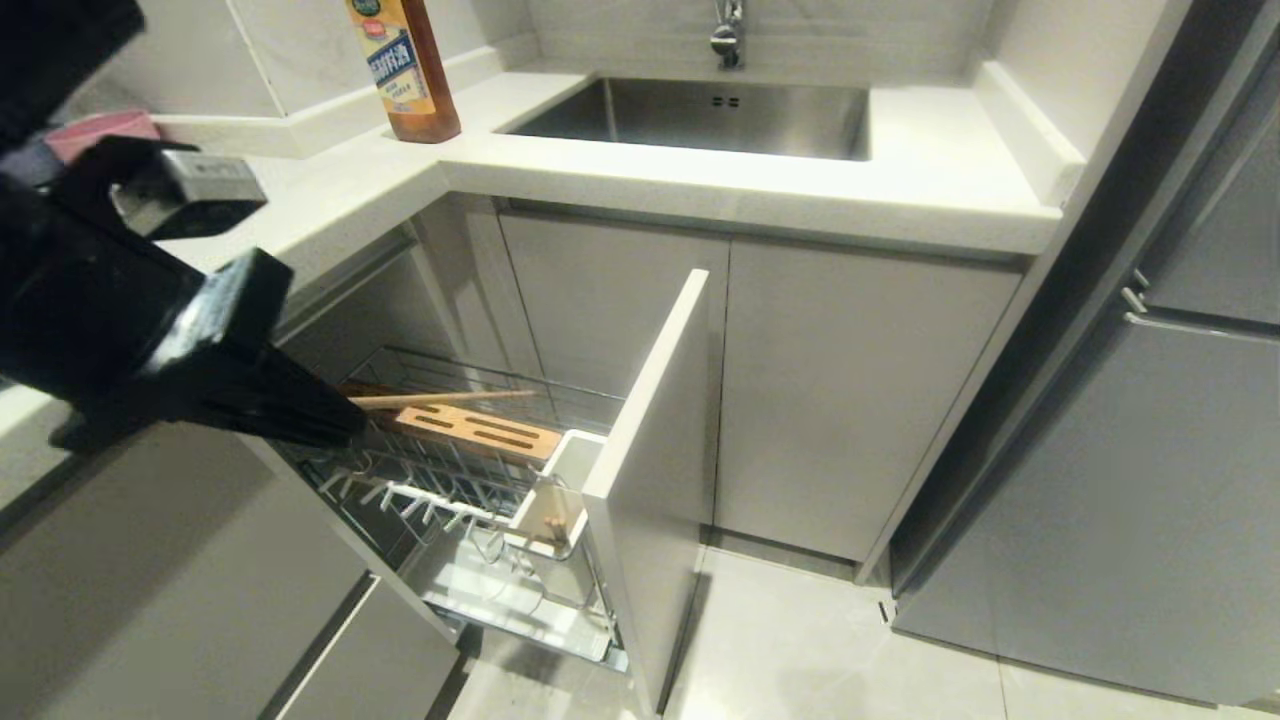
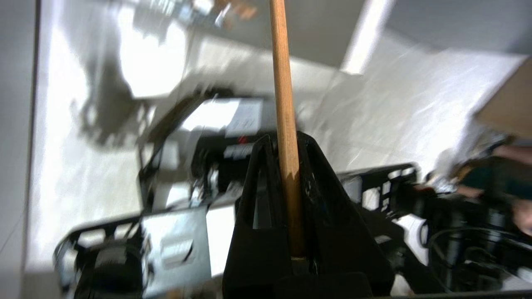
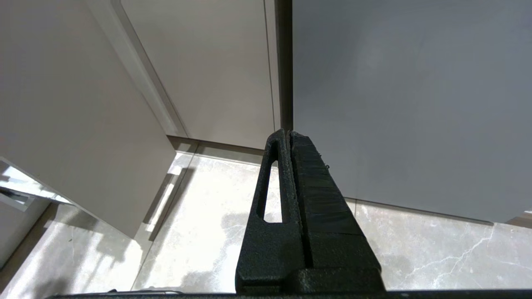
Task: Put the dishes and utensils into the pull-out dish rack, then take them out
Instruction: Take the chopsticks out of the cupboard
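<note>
The pull-out dish rack (image 1: 470, 475) stands drawn out of the lower cabinet, its pale grey front panel (image 1: 650, 450) facing right. Inside are a slotted wooden block (image 1: 480, 428) and a white utensil cup (image 1: 560, 470); a pale wooden end shows in the cup. My left gripper (image 1: 340, 415) hovers over the rack's back part, shut on one wooden chopstick (image 1: 450, 398) that points level toward the front panel. The left wrist view shows the chopstick (image 2: 282, 91) clamped between the black fingers (image 2: 324, 195). My right gripper (image 3: 288, 133) hangs shut and empty near the floor. But for a pink bowl, the dishes and the spoon are out of view.
A brown sauce bottle (image 1: 405, 70) stands on the white counter (image 1: 900, 190) beside the steel sink (image 1: 700, 115). The pink (image 1: 100, 130) bowl lies on the counter behind my left arm. Grey appliance doors (image 1: 1150, 450) fill the right side. Pale floor tiles (image 1: 800, 650) lie before the rack.
</note>
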Robot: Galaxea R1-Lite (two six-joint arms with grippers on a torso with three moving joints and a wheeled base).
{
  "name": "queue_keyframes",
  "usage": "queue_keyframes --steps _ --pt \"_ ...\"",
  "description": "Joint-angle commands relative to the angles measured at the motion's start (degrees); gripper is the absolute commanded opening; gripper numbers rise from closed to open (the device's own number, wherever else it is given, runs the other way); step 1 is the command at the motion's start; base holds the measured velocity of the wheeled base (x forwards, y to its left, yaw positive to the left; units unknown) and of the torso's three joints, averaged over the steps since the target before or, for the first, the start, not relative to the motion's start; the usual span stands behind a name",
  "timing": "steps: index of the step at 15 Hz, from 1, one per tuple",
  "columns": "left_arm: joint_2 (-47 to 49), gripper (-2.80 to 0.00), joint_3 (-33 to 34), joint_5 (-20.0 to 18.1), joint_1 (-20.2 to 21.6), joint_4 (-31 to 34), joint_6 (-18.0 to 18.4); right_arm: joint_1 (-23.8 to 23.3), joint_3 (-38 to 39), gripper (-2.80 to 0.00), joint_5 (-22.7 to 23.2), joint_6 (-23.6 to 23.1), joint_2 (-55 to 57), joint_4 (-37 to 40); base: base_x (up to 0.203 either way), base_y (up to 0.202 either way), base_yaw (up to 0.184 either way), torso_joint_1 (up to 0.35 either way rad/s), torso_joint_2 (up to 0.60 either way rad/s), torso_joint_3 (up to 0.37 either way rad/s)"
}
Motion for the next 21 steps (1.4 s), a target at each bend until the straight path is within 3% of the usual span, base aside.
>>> queue_keyframes --steps 1,4,7,11,16,21 --pt "-5.25 -2.8 0.0 0.07 -0.13 -0.51 -0.1 0.0 0.0 -2.8 -0.04 0.02 0.05 -0.01 0.0 0.0 0.0 0.0 0.0 0.0" --pt "-11.26 -2.8 0.02 0.92 0.09 -3.87 0.11 0.0 0.0 -2.8 0.05 0.02 0.05 -0.01 0.0 0.0 0.0 0.0 0.0 0.0" --pt "-15.84 -2.8 0.08 5.71 3.57 -8.98 0.26 0.0 0.0 -2.8 -0.04 0.02 0.05 -0.01 0.0 0.0 0.0 0.0 0.0 0.0" --pt "-18.05 -2.8 0.1 10.81 17.06 -13.65 1.95 0.0 0.0 -2.8 -0.04 0.02 0.05 -0.01 0.0 0.0 0.0 0.0 0.0 0.0" --pt "-19.23 -2.8 0.29 12.27 35.95 -15.58 3.77 0.0 0.0 -2.8 -0.04 0.02 0.05 -0.01 0.0 0.0 0.0 0.0 0.0 0.0" --pt "-13.74 -2.8 1.31 12.54 48.1 -17.0 3.5 0.0 0.0 -2.8 0.05 0.02 0.05 -0.01 0.0 0.0 0.0 0.0 0.0 0.0"
